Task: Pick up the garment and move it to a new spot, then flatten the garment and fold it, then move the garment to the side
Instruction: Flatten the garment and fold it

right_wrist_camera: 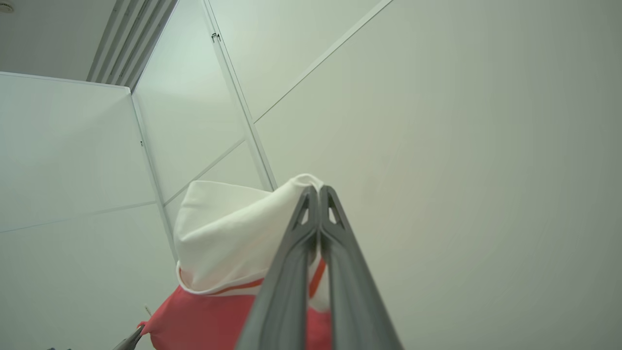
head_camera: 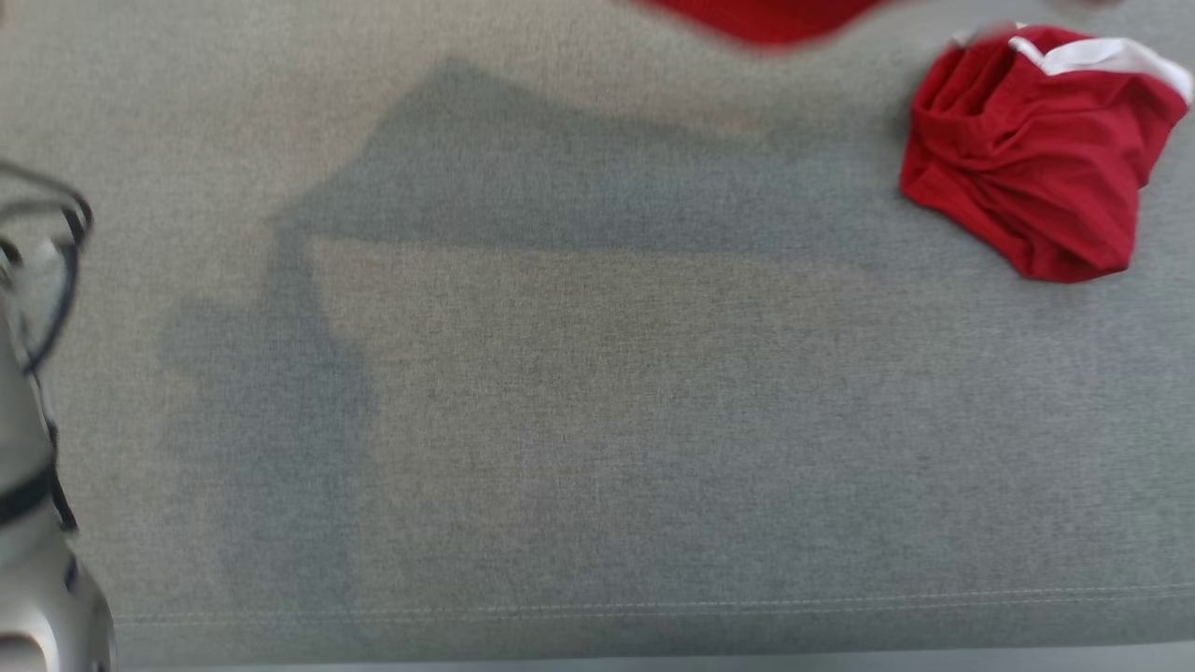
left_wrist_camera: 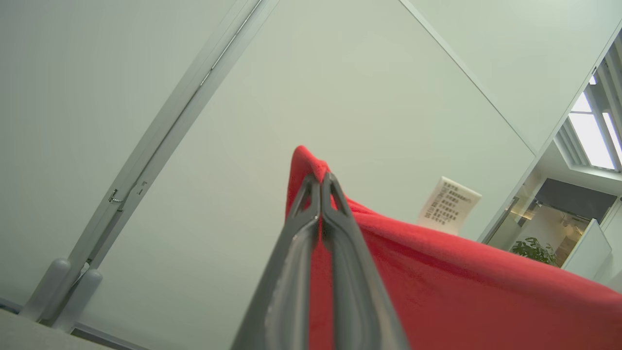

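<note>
Though the notice is illegible, left end effector and right end effector are clamped on the garment.

Light: bright, soft and even all over.
Shadows: one big dark shape on the grey worktop, soft at its edges.
Glare: the ceiling lights glow white in the left wrist view.
Blur: the red cloth at the top edge and the arm at the left edge look smeared.
Sharp: the worktop's weave shows in the middle.
</note>
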Controlling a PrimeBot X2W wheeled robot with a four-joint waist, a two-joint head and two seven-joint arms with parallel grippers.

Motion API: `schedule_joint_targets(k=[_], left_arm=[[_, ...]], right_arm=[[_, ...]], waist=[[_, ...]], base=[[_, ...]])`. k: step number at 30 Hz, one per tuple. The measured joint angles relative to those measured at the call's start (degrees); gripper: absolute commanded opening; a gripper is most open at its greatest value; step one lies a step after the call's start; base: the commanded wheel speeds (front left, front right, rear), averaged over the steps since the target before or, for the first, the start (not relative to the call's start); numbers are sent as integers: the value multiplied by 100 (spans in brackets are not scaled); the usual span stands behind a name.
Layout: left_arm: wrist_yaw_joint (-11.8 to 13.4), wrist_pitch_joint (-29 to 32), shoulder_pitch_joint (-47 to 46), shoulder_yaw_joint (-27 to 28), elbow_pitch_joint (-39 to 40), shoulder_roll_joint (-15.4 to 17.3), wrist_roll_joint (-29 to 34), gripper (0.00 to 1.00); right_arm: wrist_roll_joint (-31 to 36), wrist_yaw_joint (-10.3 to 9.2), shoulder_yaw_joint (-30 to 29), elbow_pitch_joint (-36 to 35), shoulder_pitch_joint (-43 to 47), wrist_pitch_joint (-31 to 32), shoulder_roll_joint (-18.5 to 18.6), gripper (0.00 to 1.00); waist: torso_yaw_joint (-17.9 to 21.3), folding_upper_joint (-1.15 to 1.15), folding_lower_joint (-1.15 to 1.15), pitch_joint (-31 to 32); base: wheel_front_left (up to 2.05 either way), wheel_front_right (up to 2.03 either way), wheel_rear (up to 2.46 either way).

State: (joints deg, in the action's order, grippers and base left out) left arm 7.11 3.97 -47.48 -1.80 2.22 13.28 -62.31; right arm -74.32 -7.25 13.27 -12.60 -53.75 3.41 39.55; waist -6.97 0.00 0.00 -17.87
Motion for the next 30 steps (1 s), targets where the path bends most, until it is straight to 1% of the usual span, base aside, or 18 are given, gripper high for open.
schedule_joint_targets(k=[1, 2, 5, 7, 9, 11, 12, 13, 15, 16, 17, 19, 21, 25, 30], left_arm=[[-1, -177, -321, 56, -88, -126, 114, 0], [-3, -291, -617, 87, -174, -187, 271, 0], [-5, -548, -1215, 215, -327, -176, 633, 0], [-3, -611, -1402, 201, -355, -153, 677, 0], [2, -650, -1486, 137, -304, -100, 697, 0], [-4, -654, -1486, 25, -229, -36, 690, 0], [-60, -664, -1448, -33, -247, -58, 656, 0], [-207, -714, -1122, -171, -364, -230, 553, 0], [-367, -712, -387, -368, -545, -407, 523, 0], [-426, -716, 52, -392, -641, -487, 474, 0], [-474, -767, 508, -372, -753, -543, 358, 0], [-568, -851, 1297, -348, -945, -530, 255, 0], [-591, -959, 1930, -212, -1042, -487, 249, 0], [-613, -1094, 2656, 56, -1098, -415, 175, 0], [-720, -1193, 3014, 156, -1081, -444, 59, 0]], right_arm=[[142, 1, -67, 111, -335, -108, -56, 0], [271, 3, -85, 219, -644, -189, -122, 0], [608, 9, 127, 445, -1358, -235, -263, 0], [689, 9, 393, 471, -1658, -194, -398, 0], [723, 8, 701, 452, -1795, -104, -522, 0], [714, 8, 958, 397, -1751, -7, -646, 0], [673, 18, 1023, 390, -1643, -14, -733, 0], [537, 140, 1145, 348, -1166, -29, -824, 0], [298, 192, 1247, 366, -377, -88, -934, 0], [208, 271, 1332, 387, 66, -112, -976, 0], [87, 299, 1386, 421, 522, -201, -1073, 0], [-2, 435, 1553, 472, 1329, -322, -1135, 0], [-94, 505, 1662, 481, 1993, -439, -1150, 0], [-253, 664, 1830, 495, 2770, -597, -1173, 0], [-290, 856, 1895, 571, 3241, -770, -1131, 0]], waist=[[-22, 0, 0, -82], [-42, 0, 0, -161], [-87, 0, 0, -407], [-97, 0, 0, -575], [-93, 0, 0, -740], [-73, 0, 0, -905], [-58, 0, 0, -986], [-26, 0, 0, -1131], [8, 0, 1, -1249], [29, 0, 2, -1288], [55, 0, 3, -1309], [86, 0, 2, -1296], [108, 0, 2, -1233], [150, 0, 2, -990], [205, 0, 0, -596]], base=[[0, 0, 0], [0, 0, 0], [0, 0, 0], [0, 0, 0], [0, 0, 0], [0, 0, 0], [0, 0, 0], [0, 0, 0], [0, 0, 0], [0, 0, 0], [0, 0, 0], [0, 0, 0], [0, 0, 0], [0, 0, 0], [0, 0, 0]])
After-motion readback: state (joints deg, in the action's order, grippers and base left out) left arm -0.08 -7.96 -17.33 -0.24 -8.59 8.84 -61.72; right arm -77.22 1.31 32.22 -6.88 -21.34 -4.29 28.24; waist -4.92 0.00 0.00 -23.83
